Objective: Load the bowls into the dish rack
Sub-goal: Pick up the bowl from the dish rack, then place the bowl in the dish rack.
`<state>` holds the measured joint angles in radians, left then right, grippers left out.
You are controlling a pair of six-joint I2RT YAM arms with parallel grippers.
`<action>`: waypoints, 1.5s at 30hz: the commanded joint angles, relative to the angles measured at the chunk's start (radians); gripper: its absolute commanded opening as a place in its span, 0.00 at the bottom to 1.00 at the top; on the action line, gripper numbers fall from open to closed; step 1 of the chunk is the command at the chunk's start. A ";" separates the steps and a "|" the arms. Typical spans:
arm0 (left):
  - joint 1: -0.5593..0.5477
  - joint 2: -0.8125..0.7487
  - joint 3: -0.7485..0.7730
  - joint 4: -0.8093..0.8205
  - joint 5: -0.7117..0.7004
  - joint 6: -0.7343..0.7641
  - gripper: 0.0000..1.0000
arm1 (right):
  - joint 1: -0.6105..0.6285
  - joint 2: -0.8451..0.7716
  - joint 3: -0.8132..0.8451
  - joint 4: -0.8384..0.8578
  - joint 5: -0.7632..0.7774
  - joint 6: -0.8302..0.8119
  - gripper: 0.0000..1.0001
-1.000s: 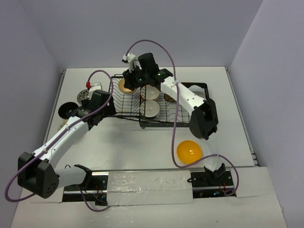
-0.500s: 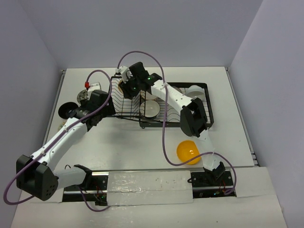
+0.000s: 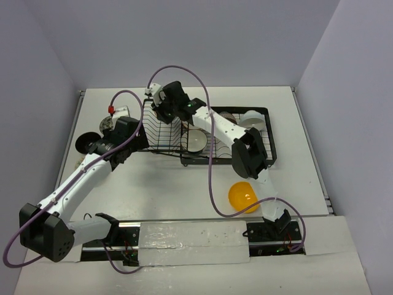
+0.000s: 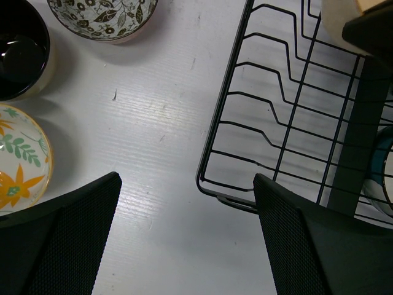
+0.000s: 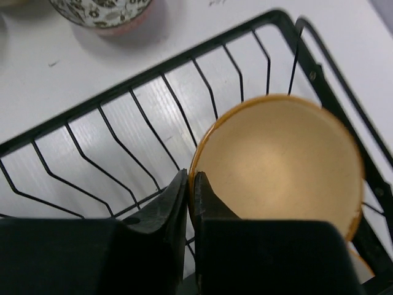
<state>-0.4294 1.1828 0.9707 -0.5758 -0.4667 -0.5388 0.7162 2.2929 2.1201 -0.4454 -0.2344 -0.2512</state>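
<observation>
The black wire dish rack (image 3: 271, 149) lies across the middle of the table. A tan bowl (image 5: 282, 166) stands in its far-left corner, and my right gripper (image 5: 191, 178) is shut on that bowl's rim; from above, the gripper (image 3: 161, 109) hides the bowl. Other bowls sit in the rack, among them a white one (image 3: 196, 140) and another white one (image 3: 252, 118). My left gripper (image 4: 187, 246) hangs open and empty over bare table just left of the rack's near-left corner (image 4: 212, 184). An orange-yellow bowl (image 3: 244, 196) rests on the table in front of the rack.
Left of the rack stand a black bowl (image 4: 18, 52), a patterned bowl (image 4: 101, 15) and a floral bowl (image 4: 18, 160). The right arm stretches over the rack, its purple cable looping above. Walls close in the table on the far, left and right sides.
My right gripper has come down at the rack's far-left corner and closed on the tan bowl's rim. The left arm has hardly moved and stays open.
</observation>
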 commanded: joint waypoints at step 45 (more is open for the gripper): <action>-0.166 -0.031 0.003 0.013 0.057 -0.026 0.93 | -0.136 -0.928 -1.806 2.209 0.452 0.907 0.00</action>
<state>-0.5713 1.1522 0.9707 -0.5732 -0.4057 -0.5453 0.5762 1.3132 0.3202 1.1454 0.1516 0.5720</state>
